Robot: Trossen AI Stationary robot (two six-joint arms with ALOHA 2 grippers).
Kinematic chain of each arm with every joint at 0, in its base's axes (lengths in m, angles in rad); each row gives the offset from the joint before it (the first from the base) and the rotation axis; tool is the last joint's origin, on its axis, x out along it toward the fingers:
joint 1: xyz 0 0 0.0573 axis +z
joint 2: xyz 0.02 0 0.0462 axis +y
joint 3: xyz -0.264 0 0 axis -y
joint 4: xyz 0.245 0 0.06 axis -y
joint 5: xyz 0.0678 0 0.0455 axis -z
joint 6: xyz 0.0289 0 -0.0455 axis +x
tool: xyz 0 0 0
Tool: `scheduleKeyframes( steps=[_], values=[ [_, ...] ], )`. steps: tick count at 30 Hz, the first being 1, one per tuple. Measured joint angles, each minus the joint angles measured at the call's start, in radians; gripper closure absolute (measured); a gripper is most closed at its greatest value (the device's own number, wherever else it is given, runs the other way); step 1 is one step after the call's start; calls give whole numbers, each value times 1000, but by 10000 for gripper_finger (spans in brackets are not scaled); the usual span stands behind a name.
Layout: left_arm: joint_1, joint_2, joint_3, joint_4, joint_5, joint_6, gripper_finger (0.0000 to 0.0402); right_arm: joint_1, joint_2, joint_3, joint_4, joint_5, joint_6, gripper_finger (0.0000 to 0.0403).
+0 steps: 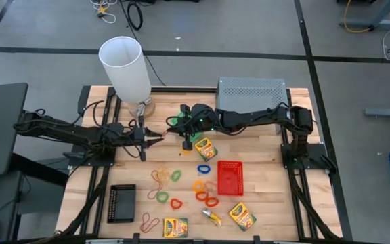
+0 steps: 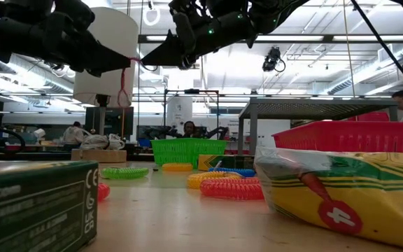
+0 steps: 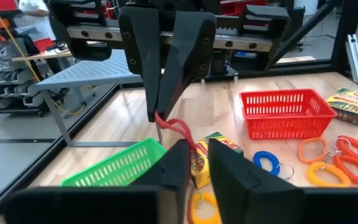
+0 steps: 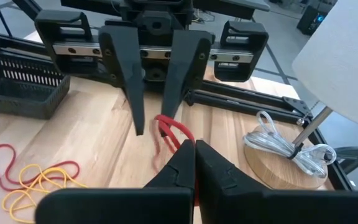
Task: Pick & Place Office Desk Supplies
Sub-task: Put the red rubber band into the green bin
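Both grippers are meeting in mid-air above the far middle of the wooden table [image 1: 263, 203], fingertip to fingertip, both touching one red loop band [image 3: 178, 129]. The left gripper [image 1: 156, 137] is touching one end of that thin band with just one fingertip, its fingers apart. The right gripper [image 1: 185, 135] is clenching the other end, its fingers pressed tight together in its own wrist view. The band is hanging between them, clear of the tabletop, just to the right of the tall white cylinder [image 1: 125, 68].

Below the right gripper, a yellow-green crayon box [image 1: 205, 148] is lying beside the small green mesh tray [image 3: 117, 165]. The red mesh tray [image 1: 229, 177] is sitting nearer. In the low view, a dark green box [image 2: 35, 203] is showing the partial words "guarantee" and "USA", and the yellow box [image 2: 341, 189] is showing a large "4".
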State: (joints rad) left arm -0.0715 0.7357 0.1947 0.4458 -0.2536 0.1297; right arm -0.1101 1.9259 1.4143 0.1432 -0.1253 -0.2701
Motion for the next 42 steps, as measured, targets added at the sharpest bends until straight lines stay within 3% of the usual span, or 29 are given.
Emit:
scheduleKeyframes(
  steps=[7,12,16,20,27,42],
  values=[
    [-1,0,0,0,-9,-40,219,0,0,0,0,1,0,402],
    [-1,-1,0,0,67,-44,136,-1,0,0,-13,1,-6,402],
    [-1,-18,0,2,124,-37,100,-1,0,0,-34,18,-16,403],
    [-1,-53,0,-12,98,-35,91,-1,0,0,-58,18,-16,403],
    [0,-109,1,-173,-120,-31,90,-1,0,0,-102,24,-19,403],
    [-1,-109,1,-192,-82,-61,90,-23,-22,0,-221,408,-177,403]
  ],
)
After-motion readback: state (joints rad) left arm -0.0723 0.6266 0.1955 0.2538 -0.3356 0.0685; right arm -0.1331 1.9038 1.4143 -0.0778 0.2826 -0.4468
